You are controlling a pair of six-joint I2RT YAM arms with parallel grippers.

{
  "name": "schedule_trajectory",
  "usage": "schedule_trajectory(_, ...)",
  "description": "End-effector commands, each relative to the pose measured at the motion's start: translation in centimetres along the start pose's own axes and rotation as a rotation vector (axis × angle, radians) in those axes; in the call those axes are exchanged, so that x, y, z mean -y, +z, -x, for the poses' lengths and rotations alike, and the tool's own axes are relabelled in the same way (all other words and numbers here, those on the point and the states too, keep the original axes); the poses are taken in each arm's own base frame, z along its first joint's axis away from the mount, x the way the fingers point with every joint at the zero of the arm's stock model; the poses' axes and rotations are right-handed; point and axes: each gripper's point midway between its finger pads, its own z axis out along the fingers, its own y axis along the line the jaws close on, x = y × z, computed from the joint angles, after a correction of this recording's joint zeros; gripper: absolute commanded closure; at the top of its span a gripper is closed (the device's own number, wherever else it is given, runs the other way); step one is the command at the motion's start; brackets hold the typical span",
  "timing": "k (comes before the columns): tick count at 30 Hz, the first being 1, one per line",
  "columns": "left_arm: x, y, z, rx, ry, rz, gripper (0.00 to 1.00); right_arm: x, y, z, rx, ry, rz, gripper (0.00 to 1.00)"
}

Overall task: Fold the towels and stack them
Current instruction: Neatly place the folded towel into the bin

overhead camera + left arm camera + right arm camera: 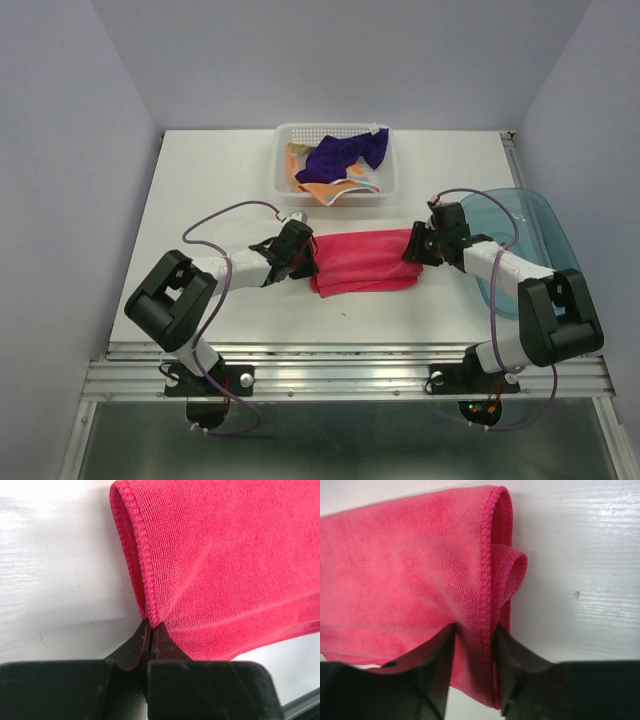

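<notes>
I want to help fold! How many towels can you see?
3. The pink towel lies folded on the table; the purple towel and the orange dotted towel sit crumpled in the white basket. Another could hide beneath them.

White table [200, 200], three items on it
Folded pink towel [365, 262] flat at centre; white perforated basket [283, 180] at far edge; teal tray [540, 215] at right edge, well apart from both

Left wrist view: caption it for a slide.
Left gripper pinching the pink towel's stitched edge on the white table.
</notes>
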Motion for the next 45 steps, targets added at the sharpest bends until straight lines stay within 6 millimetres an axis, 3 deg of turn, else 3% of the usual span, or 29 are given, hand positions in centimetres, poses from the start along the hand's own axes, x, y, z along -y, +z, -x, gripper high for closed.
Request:
schedule_trajectory(1,-2.1,-0.5,-0.7,-0.02,0.051,0.045,1.0,0.3,-0.1,1.5,0.066,-0.007,-0.031,0.51)
schedule_trajectory(4,-1.5,-0.5,-0.9,-0.035,0.07,0.008,1.0,0.7,-0.1,1.7,0.068,-0.016,-0.054,0.42)
schedule_trajectory(9,-1.4,-0.4,-0.9,-0.035,0.073,0.004,1.0,1.1,0.7,1.6,0.055,-0.038,-0.071,0.36)
schedule_trajectory(17,-1.1,-0.4,-1.0,-0.039,0.075,-0.008,1.0,-0.6,3.3,0.0,-0.009,-0.103,-0.097,0.38)
schedule_trajectory(25,-1.0,-0.4,-0.7,-0.033,0.065,-0.01,1.0,1.1,3.4,-2.6,-0.03,-0.088,-0.29,0.65)
schedule_trajectory(26,-0.9,-0.4,-0.6,-0.03,0.064,-0.011,1.0,1.1,3.4,-2.6,-0.021,-0.104,-0.317,0.75)
schedule_trajectory(30,-0.7,-0.5,-0.3,-0.021,0.068,-0.018,1.0,-0.2,3.3,-1.7,0.016,-0.145,-0.302,0.99)
schedule_trajectory(31,-0.6,-0.6,-0.2,-0.017,0.069,-0.019,1.0,-0.6,3.1,-1.4,0.024,-0.17,-0.283,0.99)
schedule_trajectory(34,-0.3,-0.9,0.0,-0.005,0.074,-0.034,0.85,-1.9,1.4,1.8,0.144,-0.19,-0.269,0.99)
schedule_trajectory(37,0.6,-1.9,0.8,0.029,0.075,-0.077,0.57,-2.1,-1.1,4.7,0.258,-0.178,-0.3,0.99)
schedule_trajectory(41,1.5,-3.2,2.0,0.075,0.081,-0.115,0.3,-1.7,-4.4,7.7,0.361,-0.19,-0.381,0.99)
schedule_trajectory(43,1.9,-4.0,2.6,0.104,0.079,-0.127,0.21,-1.1,-6.3,9.1,0.408,-0.192,-0.445,0.99)
schedule_trajectory(45,2.0,-4.4,2.8,0.116,0.079,-0.134,0.18,-0.9,-7.4,10.0,0.44,-0.178,-0.479,0.99)
